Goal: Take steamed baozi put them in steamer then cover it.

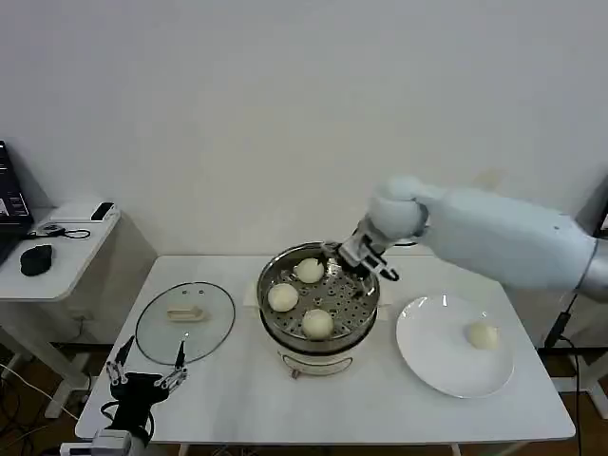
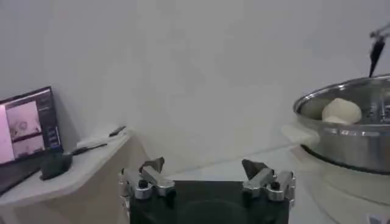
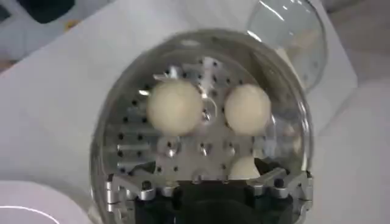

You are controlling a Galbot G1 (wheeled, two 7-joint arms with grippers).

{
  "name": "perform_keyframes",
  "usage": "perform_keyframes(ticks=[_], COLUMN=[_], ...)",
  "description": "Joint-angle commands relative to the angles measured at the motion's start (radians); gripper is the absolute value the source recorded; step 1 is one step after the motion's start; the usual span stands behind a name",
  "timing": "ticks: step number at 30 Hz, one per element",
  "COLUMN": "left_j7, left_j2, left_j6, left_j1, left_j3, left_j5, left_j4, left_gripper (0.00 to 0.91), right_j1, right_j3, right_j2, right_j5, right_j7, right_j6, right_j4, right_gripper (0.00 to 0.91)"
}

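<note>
Right end effector [image 1: 363, 269] over steamer [image 1: 317, 306], 3 baozi [image 1: 283, 297] inside.

- Head view: bright, even room light on a pale wall; soft, short shadows lie under the steamer [image 1: 318, 304] and the white plate [image 1: 454, 347] on the table [image 1: 237, 399].
- Small glare spots sit on the plate rim and the cover [image 1: 185, 321].
- Left wrist view: soft, hazy — the monitor [image 2: 27, 125] glows.
- Right wrist view: blurred, with sheen on the perforated tray [image 3: 201, 146].
</note>
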Motion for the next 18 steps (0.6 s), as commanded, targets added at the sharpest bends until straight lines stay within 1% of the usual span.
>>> perform_keyframes(ticks=[1, 5, 6, 7, 8, 10, 12, 13, 18], left_j7=[0.002, 0.002, 0.002, 0.002, 0.003, 0.003, 0.004, 0.004, 0.005], left_j2=[0.005, 0.019, 0.023, 0.024, 0.025, 0.031, 0.038, 0.042, 0.047], left_j6=[-0.001, 0.001, 0.001, 0.002, 0.004, 0.006, 0.007, 0.007, 0.008], left_j1=[-0.007, -0.017, -0.021, -0.025, -0.029, -0.034, -0.039, -0.041, -0.047], left_j3=[0.006, 0.012, 0.014, 0.014, 0.015, 0.019, 0.023, 0.025, 0.026], left_j5=[-0.002, -0.007, -0.008, -0.011, -0.015, -0.021, -0.021, -0.022, -0.024], left_j4=[0.008, 0.013, 0.013, 0.013, 0.012, 0.011, 0.015, 0.018, 0.022], left_gripper=[0.907, 0.907, 0.907, 0.907, 0.907, 0.907, 0.907, 0.907, 0.907], right_j1=[-0.012, -0.102, -0.137, -0.185, -0.226, -0.318, -0.394, -0.479, -0.568], right_j3=[0.057, 0.077, 0.100, 0.142, 0.161, 0.245, 0.298, 0.372, 0.413], right_j2=[-0.328, -0.444, -0.461, -0.499, -0.524, -0.562, -0.583, -0.597, -0.586], right_j5=[0.012, -0.061, -0.071, -0.093, -0.107, -0.132, -0.149, -0.159, -0.206], right_j7=[0.002, -0.005, -0.006, -0.005, -0.005, -0.003, 0.001, 0.006, 0.023], right_j6=[-0.085, -0.079, -0.081, -0.080, -0.077, -0.072, -0.070, -0.069, -0.058], right_j4=[0.003, 0.027, 0.035, 0.050, 0.060, 0.067, 0.063, 0.054, -0.026], right_gripper=[0.907, 0.907, 0.907, 0.907, 0.907, 0.907, 0.907, 0.907, 0.907])
